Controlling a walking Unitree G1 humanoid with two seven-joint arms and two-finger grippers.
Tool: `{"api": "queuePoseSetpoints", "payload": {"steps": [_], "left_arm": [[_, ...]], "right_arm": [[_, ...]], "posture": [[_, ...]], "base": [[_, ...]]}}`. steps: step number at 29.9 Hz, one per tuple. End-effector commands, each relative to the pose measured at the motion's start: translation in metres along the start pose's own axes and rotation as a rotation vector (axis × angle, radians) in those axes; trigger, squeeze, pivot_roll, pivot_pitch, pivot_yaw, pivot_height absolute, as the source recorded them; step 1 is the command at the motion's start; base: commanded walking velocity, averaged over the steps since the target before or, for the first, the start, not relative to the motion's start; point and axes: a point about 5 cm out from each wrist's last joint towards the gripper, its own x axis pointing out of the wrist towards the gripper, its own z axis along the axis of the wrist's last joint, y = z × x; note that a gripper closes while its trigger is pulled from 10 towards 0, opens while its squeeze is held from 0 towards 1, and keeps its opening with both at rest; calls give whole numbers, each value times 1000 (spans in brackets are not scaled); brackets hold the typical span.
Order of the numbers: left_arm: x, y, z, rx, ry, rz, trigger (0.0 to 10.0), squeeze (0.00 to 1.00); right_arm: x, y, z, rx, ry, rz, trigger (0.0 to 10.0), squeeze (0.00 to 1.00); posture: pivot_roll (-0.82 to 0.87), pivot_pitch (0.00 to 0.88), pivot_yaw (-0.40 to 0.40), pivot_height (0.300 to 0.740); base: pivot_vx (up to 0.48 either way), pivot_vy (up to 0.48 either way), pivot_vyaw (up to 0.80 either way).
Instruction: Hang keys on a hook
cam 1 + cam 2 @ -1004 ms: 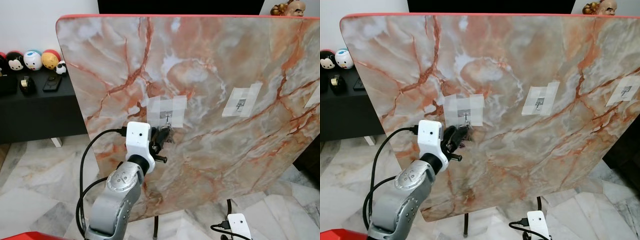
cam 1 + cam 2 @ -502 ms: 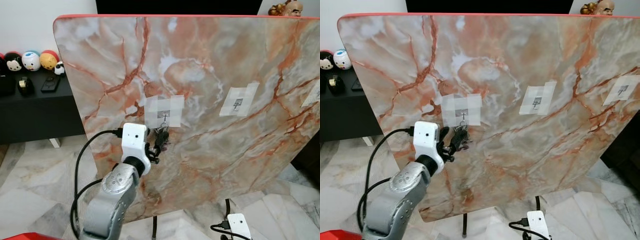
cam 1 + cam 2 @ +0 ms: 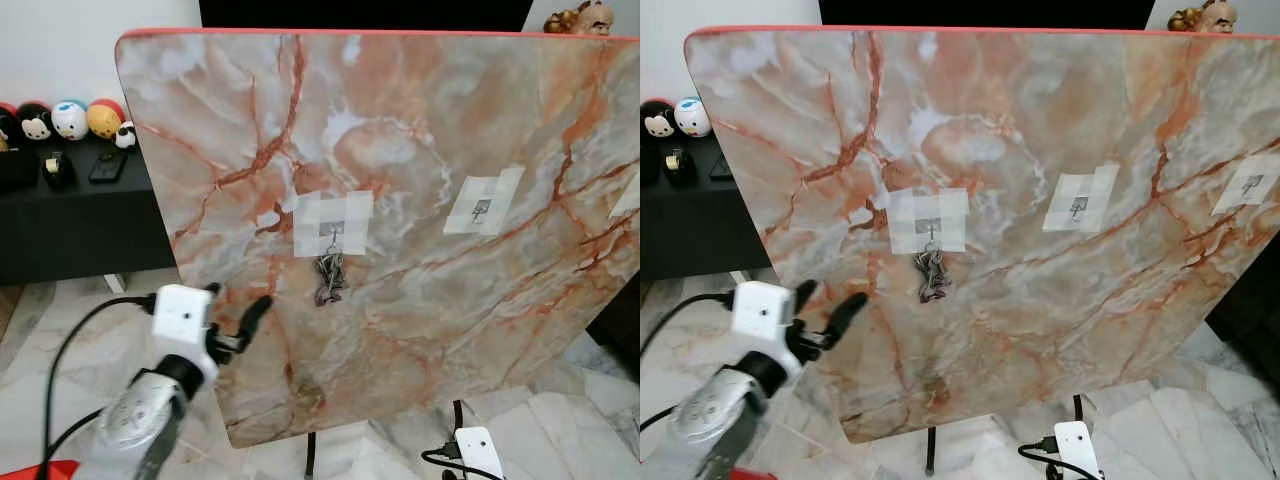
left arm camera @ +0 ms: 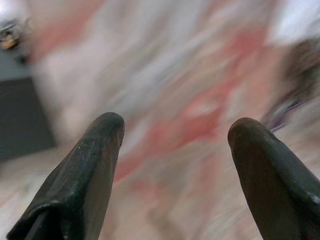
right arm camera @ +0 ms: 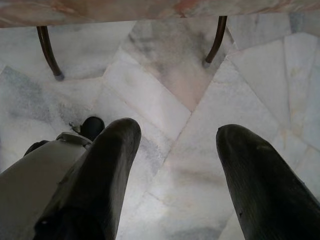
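Left eye view shows the upright marble board (image 3: 420, 170), then the left gripper (image 3: 232, 312) below and left of centre, fingers spread wide and empty; smallest, the keys (image 3: 329, 277) dangle from the taped hook (image 3: 331, 235). Right gripper (image 5: 175, 165) hangs spread over floor tiles.

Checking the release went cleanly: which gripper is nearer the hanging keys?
Left. The left gripper, fingers open, sits off to the left of and below the keys on their hook, apart from them. The right gripper hangs low, pointing at the floor.
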Motion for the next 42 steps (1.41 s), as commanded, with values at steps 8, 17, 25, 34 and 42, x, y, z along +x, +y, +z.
{"api": "queuePoseSetpoints", "payload": {"steps": [8,17,25,34,42], "left_arm": [[-23,43,-121,13,452,176,10000,0],[-29,28,-199,-28,772,188,10000,0],[-37,16,-221,-48,897,235,10000,0],[-26,5,-220,-21,885,223,10000,0],[-50,5,-233,-36,947,235,10000,0]], "right_arm": [[0,-3,-3,-7,12,-4,10000,0],[0,1,-1,35,6,-4,10000,0],[0,2,0,41,6,-1,10000,0],[0,4,0,56,3,8,10000,0],[0,4,-1,38,10,17,10000,0]], "posture": [[121,0,-106,740],[87,0,-92,740],[86,0,-90,740],[76,0,-80,740],[86,0,-83,740]], "base": [[0,0,0],[0,0,0],[0,0,0],[0,-142,0],[0,-311,0]]}}
